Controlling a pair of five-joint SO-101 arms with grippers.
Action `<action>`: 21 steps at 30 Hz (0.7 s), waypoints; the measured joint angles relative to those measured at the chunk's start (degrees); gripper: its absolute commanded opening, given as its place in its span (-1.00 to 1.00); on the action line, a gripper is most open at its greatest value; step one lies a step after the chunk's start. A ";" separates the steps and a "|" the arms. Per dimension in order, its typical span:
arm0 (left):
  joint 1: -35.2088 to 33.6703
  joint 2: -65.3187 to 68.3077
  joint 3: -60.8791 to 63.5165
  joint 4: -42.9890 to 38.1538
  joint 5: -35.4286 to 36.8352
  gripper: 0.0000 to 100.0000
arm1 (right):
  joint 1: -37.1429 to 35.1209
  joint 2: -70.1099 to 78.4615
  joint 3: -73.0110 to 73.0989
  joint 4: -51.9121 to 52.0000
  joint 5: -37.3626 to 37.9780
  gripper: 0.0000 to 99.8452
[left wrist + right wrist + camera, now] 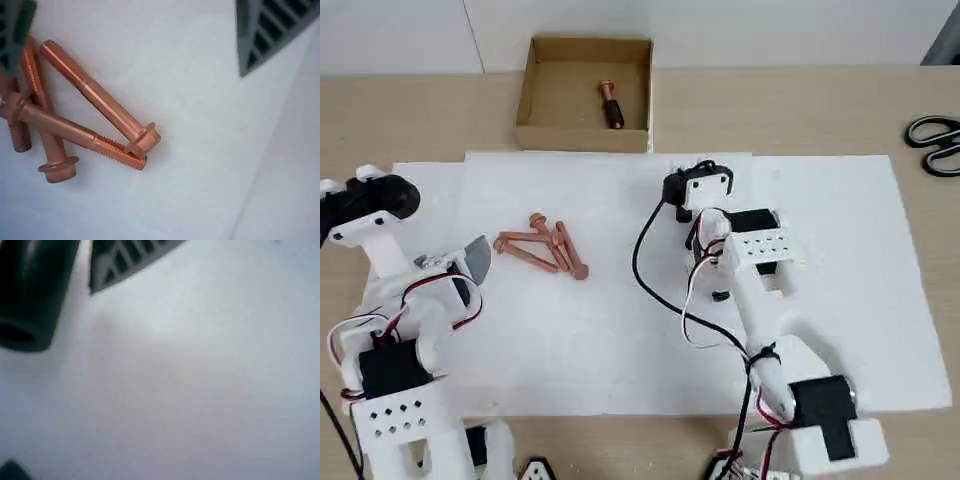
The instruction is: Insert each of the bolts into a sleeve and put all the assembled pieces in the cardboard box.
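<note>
Status: one piece boxed, roughly four still to go (my estimate).

Near side: left gripper (470, 262) hangs low over the white paper sheet (620, 340). Its jaws are wide apart with nothing in them, and one jaw tip sits over the edge of the loose pile.

Pile: copper-coloured flanged metal bolts (545, 245), about four. They lie crossed over each other on the sheet, so the exact count is unsure. All are bare, with no sleeve on any of them.

Mid table: right gripper (698, 188) is over the sheet, well apart from the pile. Its wrist view has a dark cylindrical sleeve (30, 295) close to the camera, open end visible. The gripper has hold of it.

Far edge: brown square cardboard box (588, 90), open top, on the wooden table (820, 110) just beyond the sheet. Contents: one assembled piece (610, 105), a copper bolt in a dark sleeve, lying off-centre near a side wall. Nothing else is inside.

Left to do: sleeve each bolt in the pile, then box them all.
</note>
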 measured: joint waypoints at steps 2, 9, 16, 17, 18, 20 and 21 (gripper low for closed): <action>0.00 0.00 0.00 0.00 0.00 -0.47 | 0.26 2.11 -1.93 1.05 0.00 -0.74; 0.00 0.00 0.00 0.00 0.00 -0.47 | 0.00 8.88 -14.07 8.26 0.00 -0.74; 0.00 0.00 0.00 0.00 0.00 -0.47 | 0.09 15.30 -17.76 10.55 0.00 -0.74; 0.00 0.00 0.00 0.00 0.00 -0.47 | 0.18 15.74 -17.85 10.55 0.00 -0.74; 0.00 0.00 0.00 0.00 0.00 -0.47 | 0.26 15.91 -17.85 10.55 0.00 -0.74; 0.00 0.00 0.00 0.00 0.00 -0.47 | 0.26 15.91 -17.85 10.46 0.00 -0.74; 0.00 0.00 0.00 0.00 0.00 -0.47 | 0.26 15.91 -17.85 10.73 0.00 -0.74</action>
